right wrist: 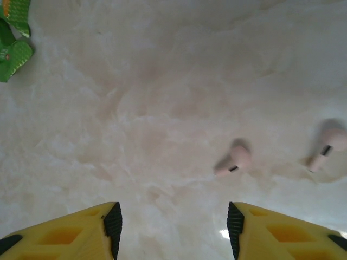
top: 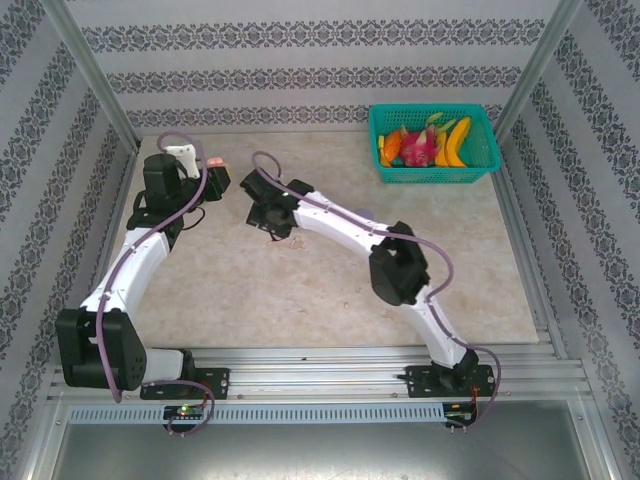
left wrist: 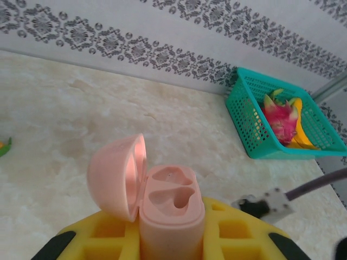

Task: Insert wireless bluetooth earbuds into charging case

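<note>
Top view: high behind near edge, facing down and forward, far off; takes in whole table (top: 300,290), basket (top: 440,173) at far right corner.
Left wrist: low, close behind left fingers (left wrist: 97,238), facing across table toward basket, far wall (left wrist: 162,32).
Right wrist: close above table, facing steeply down, right fingers (right wrist: 81,230) at bottom.
Shared: basket, tabletop.

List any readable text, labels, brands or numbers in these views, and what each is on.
No text can be read in any view.
pink charging case: plain, no marking visible.
pink-beige earbuds: a dark mark on each, no lettering.
green wrapper: some print, too blurred to read.
</note>
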